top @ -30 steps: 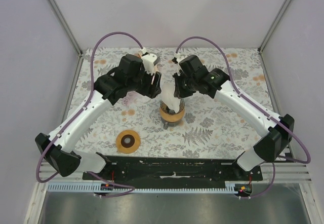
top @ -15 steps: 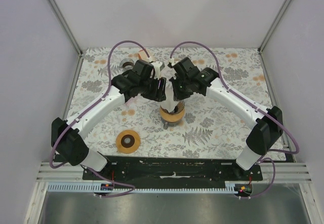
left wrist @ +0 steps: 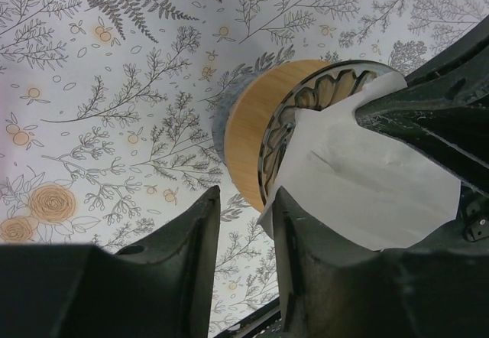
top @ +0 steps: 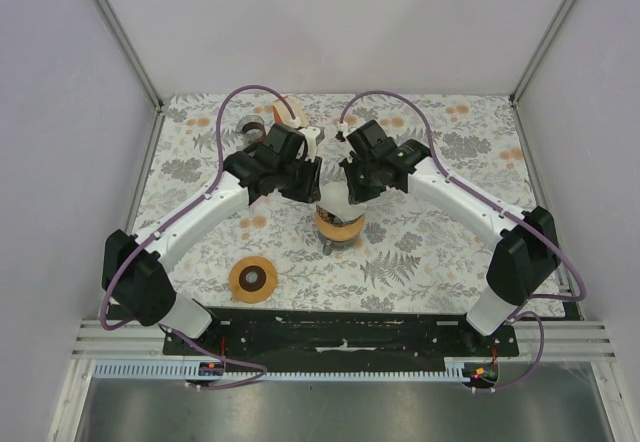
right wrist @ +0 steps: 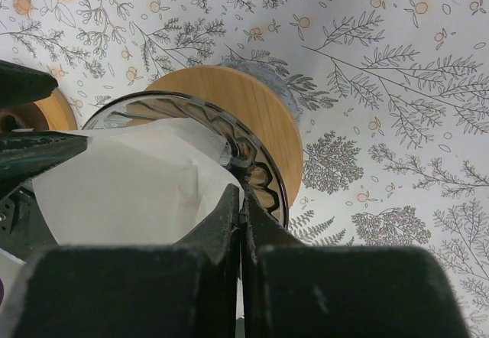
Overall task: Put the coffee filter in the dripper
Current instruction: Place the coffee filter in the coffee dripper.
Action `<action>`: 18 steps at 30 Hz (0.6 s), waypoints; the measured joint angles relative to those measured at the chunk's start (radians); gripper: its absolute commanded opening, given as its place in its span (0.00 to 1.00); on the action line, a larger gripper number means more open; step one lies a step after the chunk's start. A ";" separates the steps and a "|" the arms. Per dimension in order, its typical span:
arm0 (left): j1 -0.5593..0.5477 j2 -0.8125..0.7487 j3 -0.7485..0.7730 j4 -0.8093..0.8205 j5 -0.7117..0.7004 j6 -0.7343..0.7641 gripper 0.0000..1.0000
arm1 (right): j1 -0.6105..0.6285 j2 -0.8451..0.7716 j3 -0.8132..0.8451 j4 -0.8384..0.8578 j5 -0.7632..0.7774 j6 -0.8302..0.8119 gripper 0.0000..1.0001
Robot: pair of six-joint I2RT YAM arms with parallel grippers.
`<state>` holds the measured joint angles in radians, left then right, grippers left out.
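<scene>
Nearest, at lower centre: left gripper (left wrist: pixel 246 196) spread, gripping nothing. Beyond, right of centre: coffee filter (left wrist: pixel 359 177) pinched by pressed-together right gripper (right wrist: pixel 241 199), partly inside dripper (left wrist: pixel 252 116), standing proud of rim. Seemingly left: seating flush, releasing.

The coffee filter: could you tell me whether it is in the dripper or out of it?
Partly in: the coffee filter dips inside the rim of the dripper; the rest sticks out, pinched by the shut right pincer.

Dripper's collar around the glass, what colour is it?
The collar is light tan wood, clearest in right wrist view.
</scene>
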<state>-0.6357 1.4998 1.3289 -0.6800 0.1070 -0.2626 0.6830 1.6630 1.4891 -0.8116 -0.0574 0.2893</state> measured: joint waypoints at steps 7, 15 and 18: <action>0.000 0.000 -0.028 0.011 0.011 -0.001 0.19 | 0.001 -0.036 -0.040 0.055 -0.018 -0.019 0.37; 0.000 0.000 -0.028 0.016 0.027 0.000 0.17 | 0.000 -0.151 -0.029 0.098 -0.016 -0.080 0.48; 0.000 0.000 -0.028 0.016 0.028 0.000 0.17 | 0.006 -0.173 -0.026 0.114 -0.016 -0.100 0.28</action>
<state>-0.6361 1.4998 1.3006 -0.6640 0.1349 -0.2630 0.6895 1.4902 1.4628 -0.6979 -0.0731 0.1898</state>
